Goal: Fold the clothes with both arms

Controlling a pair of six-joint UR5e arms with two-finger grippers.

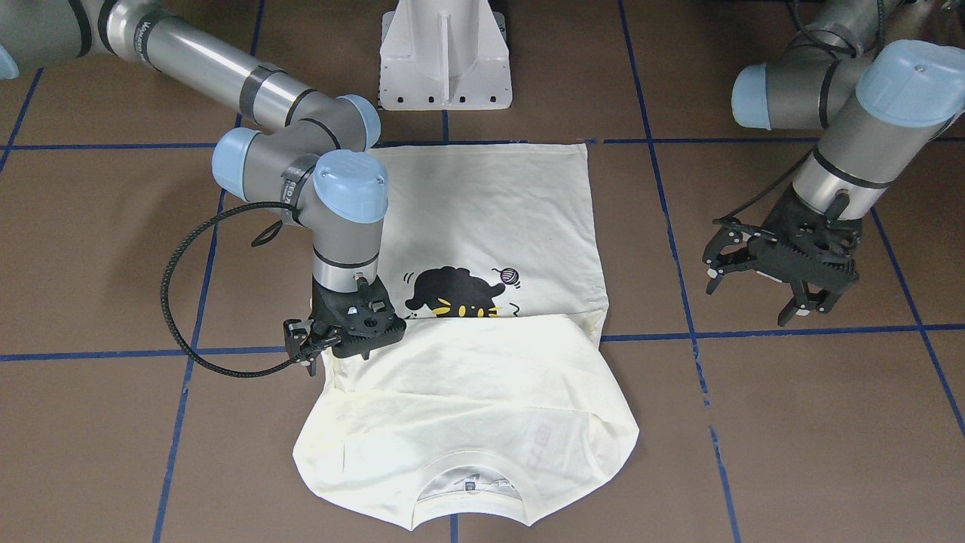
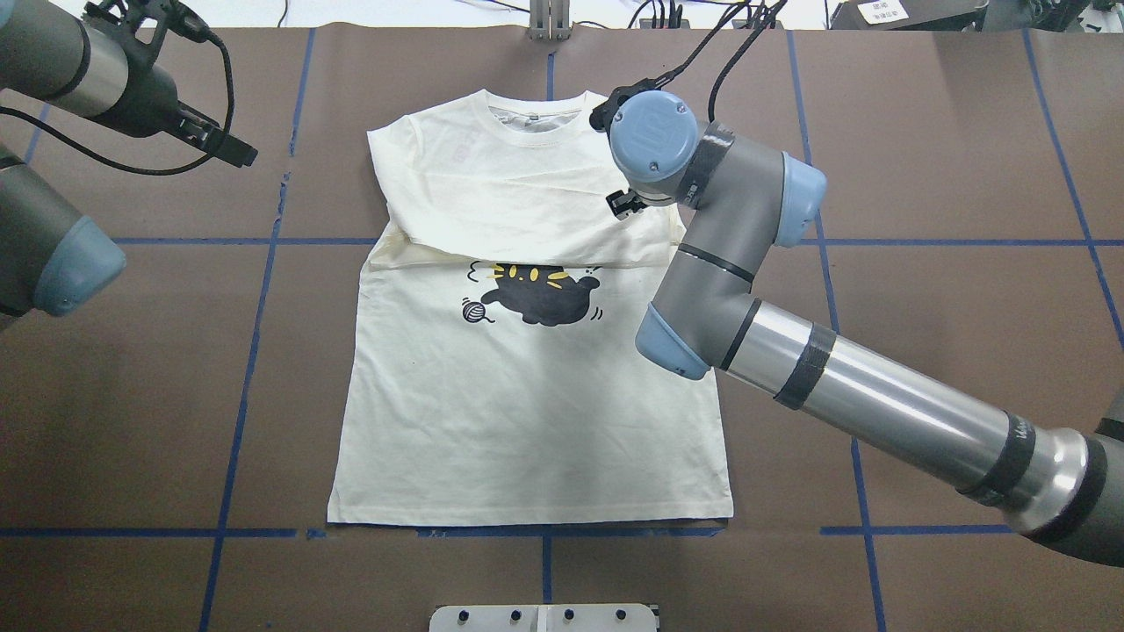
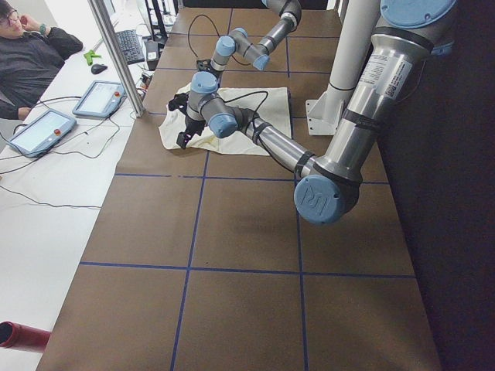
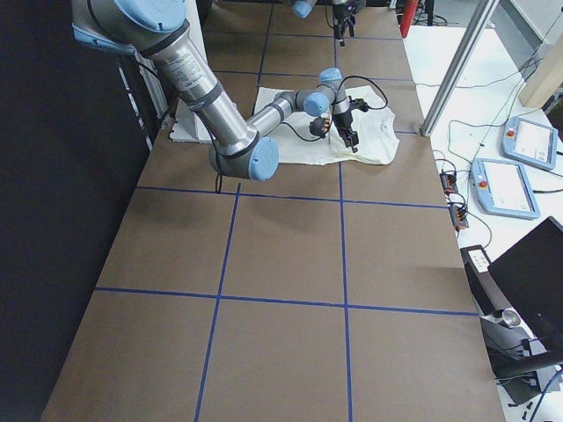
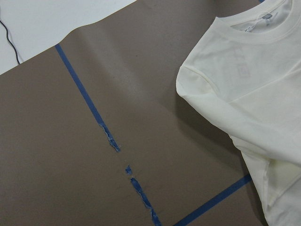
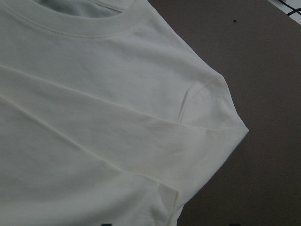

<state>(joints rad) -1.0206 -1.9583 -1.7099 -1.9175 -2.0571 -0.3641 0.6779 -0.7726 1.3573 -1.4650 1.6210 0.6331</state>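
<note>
The cream T-shirt [image 1: 482, 211] lies flat on the brown table, collar away from the robot. Its upper part is folded down over the chest, and the fold edge covers the top of the black cat print [image 1: 456, 294]. The purple yarn ball [image 1: 507, 277] shows beside the cat; the "TWINKLE" lettering is hidden. My right gripper [image 1: 301, 348] hovers at the fold's end on the shirt's edge, looks open and holds nothing. My left gripper [image 1: 750, 298] is open and empty above bare table, well clear of the shirt. The shirt also shows in the overhead view [image 2: 527, 412] and both wrist views [image 5: 254, 94] [image 6: 94, 117].
The white pedestal base [image 1: 445, 60] stands just behind the shirt's hem. Blue tape lines [image 1: 678, 249] grid the brown table. Past the far table edge are an operator [image 3: 31, 54], tablets [image 3: 39, 127], cables and a metal post [image 3: 116, 54].
</note>
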